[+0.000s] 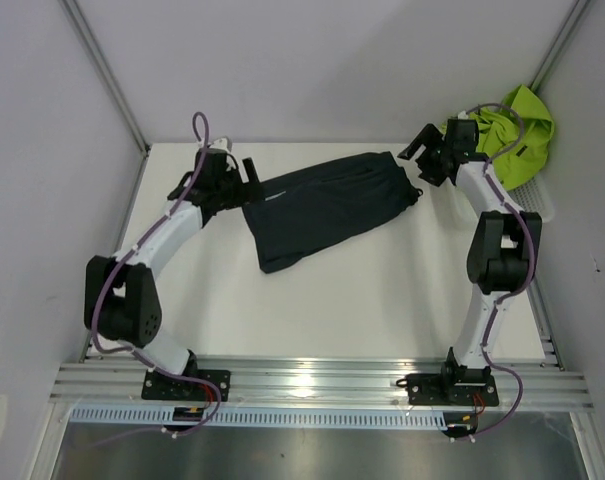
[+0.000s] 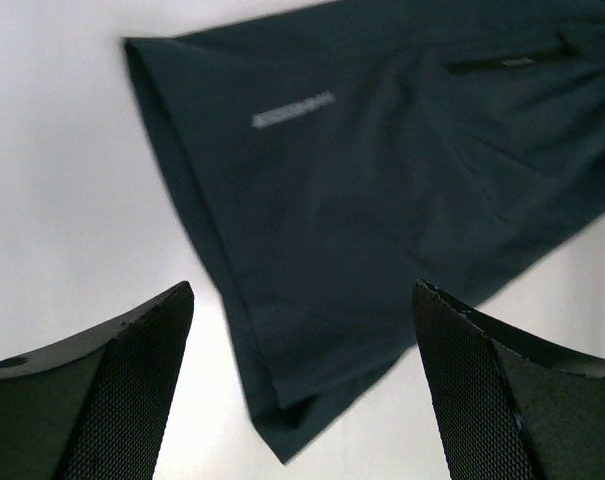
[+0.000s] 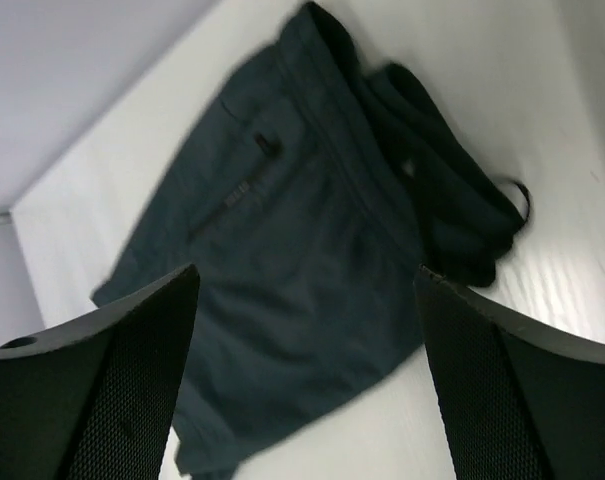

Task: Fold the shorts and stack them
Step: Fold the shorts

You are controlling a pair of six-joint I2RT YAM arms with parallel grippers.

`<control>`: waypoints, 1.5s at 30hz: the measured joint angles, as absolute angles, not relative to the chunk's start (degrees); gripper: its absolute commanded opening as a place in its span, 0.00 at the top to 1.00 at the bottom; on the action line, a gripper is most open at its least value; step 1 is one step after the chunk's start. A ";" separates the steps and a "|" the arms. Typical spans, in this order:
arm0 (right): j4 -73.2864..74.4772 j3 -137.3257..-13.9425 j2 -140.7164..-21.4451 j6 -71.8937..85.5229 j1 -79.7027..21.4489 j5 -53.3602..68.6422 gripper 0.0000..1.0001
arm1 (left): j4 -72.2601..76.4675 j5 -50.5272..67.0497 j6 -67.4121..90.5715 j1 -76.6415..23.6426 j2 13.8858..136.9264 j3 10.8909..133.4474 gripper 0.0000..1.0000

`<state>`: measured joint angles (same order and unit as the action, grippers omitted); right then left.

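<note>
Top view: dark shorts [image 1: 327, 205] lie flat on the surface [image 1: 382, 300], long axis running lower left to upper right. Left hand [image 1: 248, 172] and right hand [image 1: 416, 155] are open, one at each end, equally near. Green shorts [image 1: 512, 135] sit upper right.
Left wrist: leg hem ahead, nothing gripped.
Right wrist: waistband ahead, nothing gripped.

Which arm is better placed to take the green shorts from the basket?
Likely right: the right gripper, open, hovers near the basket holding the green shorts; the left gripper sits far off.
</note>
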<state>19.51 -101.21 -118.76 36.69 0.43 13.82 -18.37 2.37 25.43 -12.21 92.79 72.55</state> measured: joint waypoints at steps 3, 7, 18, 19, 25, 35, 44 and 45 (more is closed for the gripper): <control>18.81 -92.18 -111.90 34.83 0.14 10.52 0.10 | -16.10 1.91 26.22 -15.94 87.39 67.35 0.09; 17.21 -84.53 -108.42 34.22 -0.27 8.05 0.10 | -14.76 1.56 26.94 -18.72 85.65 64.90 0.09; 11.73 -79.48 -112.97 36.49 -3.42 4.01 0.01 | -14.22 1.87 28.08 -21.06 78.63 55.57 0.08; 10.87 -79.50 -113.75 36.88 -3.44 3.73 0.00 | -14.24 1.87 28.08 -21.06 77.84 55.24 0.08; 8.14 -79.61 -117.21 40.38 -3.14 1.91 0.01 | -14.28 1.65 28.01 -21.06 75.13 54.74 0.08; 7.05 -86.21 -122.65 43.35 -3.88 -4.29 0.30 | -14.63 1.61 27.99 -21.06 73.71 54.26 0.08; 9.32 -86.78 -122.80 39.99 -7.05 -6.83 0.81 | -14.66 1.69 27.97 -21.06 72.82 53.65 0.07; 9.87 -86.30 -122.08 39.33 -7.70 -6.76 0.86 | -14.66 1.74 27.99 -21.06 72.62 53.39 0.08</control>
<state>9.87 -86.30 -122.08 39.33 -7.70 -6.76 -14.66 1.74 27.99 -21.06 72.62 53.39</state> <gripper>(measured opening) 0.213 0.922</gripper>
